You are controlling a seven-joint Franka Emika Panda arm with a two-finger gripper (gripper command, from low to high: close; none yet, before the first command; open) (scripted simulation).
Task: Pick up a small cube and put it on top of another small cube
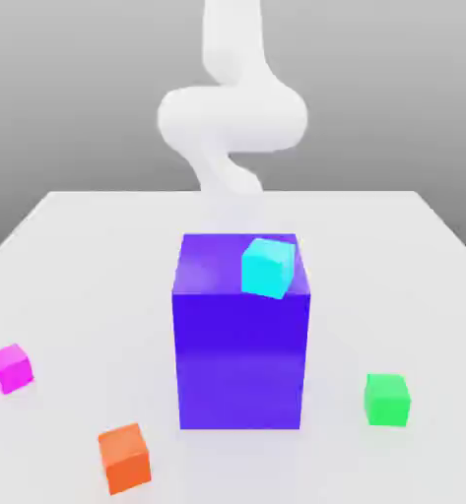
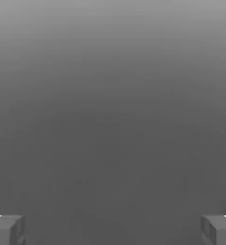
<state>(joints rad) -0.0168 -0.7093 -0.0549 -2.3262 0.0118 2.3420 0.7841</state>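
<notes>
The small magenta-pink cube (image 1: 9, 368) lies on the white table at the exterior view's left, near the front. Over at the exterior view's right sits the small green cube (image 1: 386, 399), about level with the front of the big block. The two cubes are far apart, with the block between them. My gripper (image 2: 113, 229) is open in the hand view: its two grey fingertips (image 2: 7, 229) stand wide apart with nothing between them, and only plain grey lies ahead. The white arm (image 1: 232, 118) rises behind the block.
A tall blue-purple block (image 1: 240, 354) stands mid-table with a cyan cube (image 1: 268, 267) resting on its top. An orange cube (image 1: 125, 458) lies near the front, between the magenta cube and the block. The white table (image 1: 99, 256) stretches back to the arm.
</notes>
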